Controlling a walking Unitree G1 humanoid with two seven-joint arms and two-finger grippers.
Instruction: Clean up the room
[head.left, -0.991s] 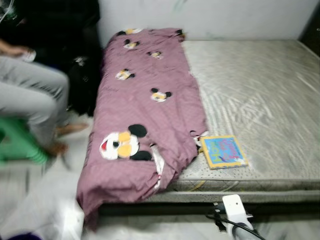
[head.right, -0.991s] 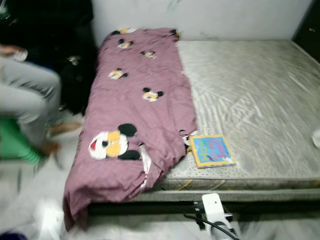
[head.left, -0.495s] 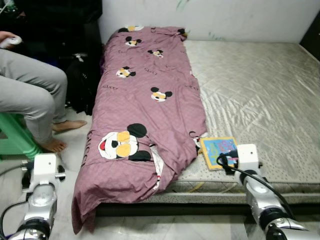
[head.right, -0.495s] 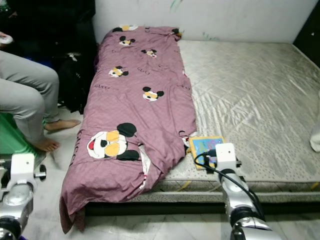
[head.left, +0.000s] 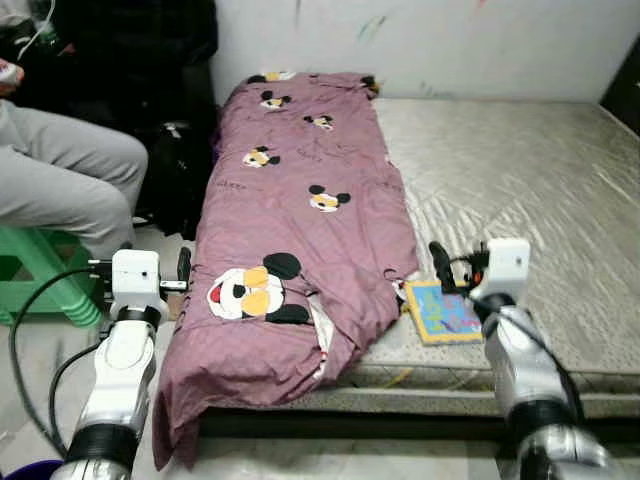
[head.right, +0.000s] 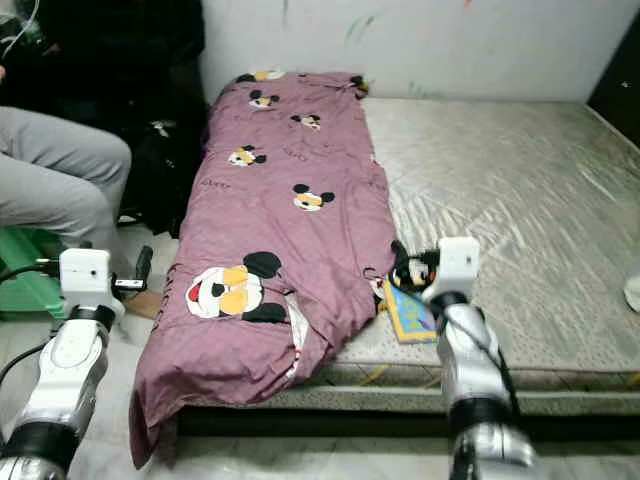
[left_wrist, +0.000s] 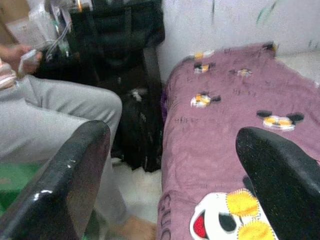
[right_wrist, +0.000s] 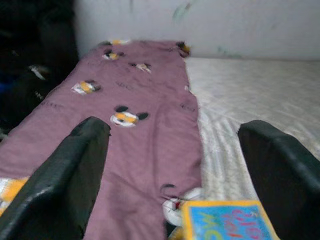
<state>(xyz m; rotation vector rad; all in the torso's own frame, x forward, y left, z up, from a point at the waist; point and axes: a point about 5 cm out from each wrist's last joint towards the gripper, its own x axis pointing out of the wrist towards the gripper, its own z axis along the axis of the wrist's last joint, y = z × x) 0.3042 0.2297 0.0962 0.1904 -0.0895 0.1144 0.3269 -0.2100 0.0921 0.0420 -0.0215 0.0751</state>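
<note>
A purple blanket printed with cartoon mice covers the left strip of a bare grey mattress and hangs over its front edge. A colourful book lies flat on the mattress at the front edge, just right of the blanket's hem. My right gripper is held high in front of the book, open, with the book low in view between its fingers. My left gripper is raised beside the bed's left side, next to the hanging blanket, open and empty.
A person in grey trousers sits on a green stool left of the bed. A black bag stands on the floor between the person and the bed. Dark furniture borders the far right.
Both arms have risen further into view. The right gripper moved up and forward, still short of the book, and the left gripper came up beside the blanket. The camera view also shifted.
</note>
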